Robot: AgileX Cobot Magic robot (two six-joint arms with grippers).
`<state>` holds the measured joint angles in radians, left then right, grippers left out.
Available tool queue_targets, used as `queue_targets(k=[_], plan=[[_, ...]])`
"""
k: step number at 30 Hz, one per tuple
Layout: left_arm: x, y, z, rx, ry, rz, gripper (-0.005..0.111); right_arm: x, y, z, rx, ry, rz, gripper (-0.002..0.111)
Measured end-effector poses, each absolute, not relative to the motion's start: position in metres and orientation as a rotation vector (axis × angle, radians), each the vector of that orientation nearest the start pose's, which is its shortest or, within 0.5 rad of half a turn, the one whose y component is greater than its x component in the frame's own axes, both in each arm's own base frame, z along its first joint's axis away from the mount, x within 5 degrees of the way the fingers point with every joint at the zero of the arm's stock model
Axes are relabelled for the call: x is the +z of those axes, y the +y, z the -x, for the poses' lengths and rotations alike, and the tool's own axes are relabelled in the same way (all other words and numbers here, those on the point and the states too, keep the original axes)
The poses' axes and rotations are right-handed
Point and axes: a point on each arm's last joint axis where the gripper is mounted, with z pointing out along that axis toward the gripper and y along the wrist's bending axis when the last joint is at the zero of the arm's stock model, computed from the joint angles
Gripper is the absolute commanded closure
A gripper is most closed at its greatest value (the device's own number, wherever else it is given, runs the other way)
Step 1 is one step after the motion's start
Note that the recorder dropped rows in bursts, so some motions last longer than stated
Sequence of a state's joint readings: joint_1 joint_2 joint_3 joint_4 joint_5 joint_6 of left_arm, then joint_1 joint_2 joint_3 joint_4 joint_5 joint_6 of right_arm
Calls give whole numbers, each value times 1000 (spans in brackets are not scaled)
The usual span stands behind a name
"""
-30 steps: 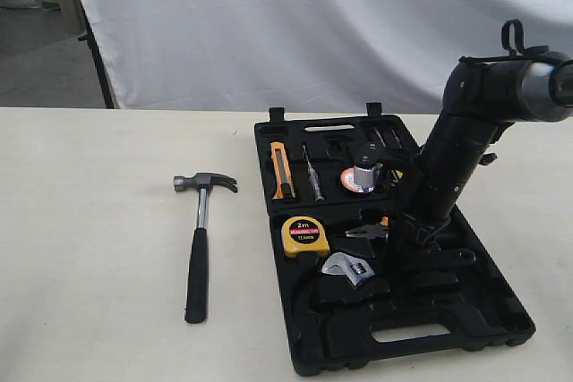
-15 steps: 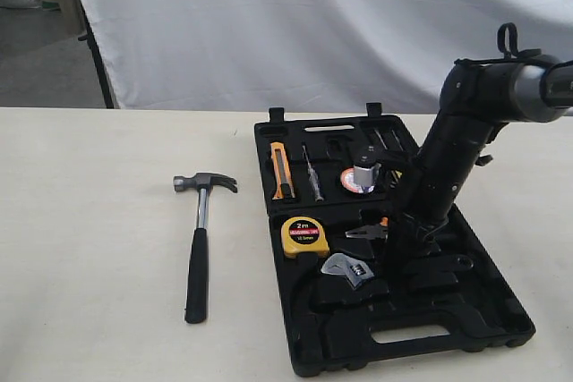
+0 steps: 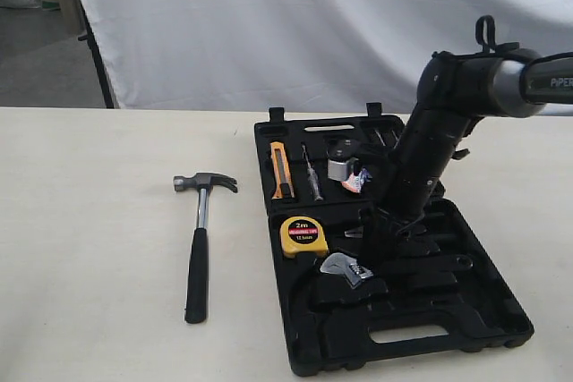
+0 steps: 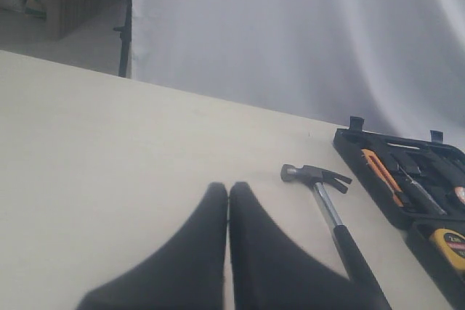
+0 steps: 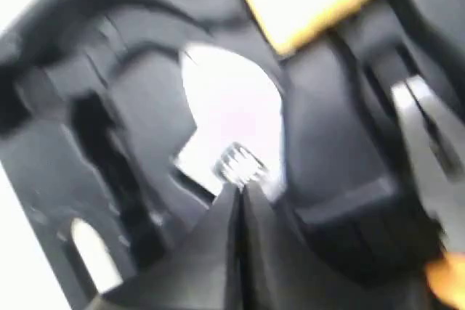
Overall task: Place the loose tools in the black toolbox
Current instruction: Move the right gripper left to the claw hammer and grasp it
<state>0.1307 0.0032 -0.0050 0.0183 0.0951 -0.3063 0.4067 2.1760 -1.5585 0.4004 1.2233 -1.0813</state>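
A pale, matte counter [image 3: 89, 221] carries the black toolbox [image 3: 501, 315], a moulded plastic case lying open, with two hinge tabs on its far edge and an oblong handle slot along its near edge.

Left of the case, apart from it, the claw hammer [image 3: 199, 239] lies flat on the counter. Its steel head is at the far end, and a bright, slim neck runs into a black, rounded grip that points near.

The adjustable wrench [image 3: 345, 267] rests in the near half of the case. Its silver, curved head stands out against the dark recesses, just near of the rounded yellow tape measure [image 3: 303, 235].

In the far half lie an orange utility knife [image 3: 282, 170] and a thin screwdriver [image 3: 312, 174]. Right of them is the tape roll [image 3: 359, 182], half hidden behind the arm's wrist.

The right pincer [image 5: 238, 190] has its two tapered black fingers pressed together and pinches nothing. Their tips are right at the knurled screw of the wrench head, though blur leaves it unclear whether they touch it. The steel jaws of the pliers [image 5: 425, 125] show beside it.

The left pincer [image 4: 228, 190] is also pressed together and empty, over bare counter left of the hammer.
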Motion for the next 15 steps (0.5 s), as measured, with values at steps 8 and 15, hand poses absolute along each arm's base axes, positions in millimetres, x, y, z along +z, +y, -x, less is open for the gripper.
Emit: queue_targets(k=[8, 15], plan=[[206, 8, -56, -122, 1543, 329, 106, 162, 225, -339, 647, 2357, 1993, 109], [206, 8, -56, -122, 1543, 329, 106, 175, 281, -303, 866, 2229, 1990, 109]])
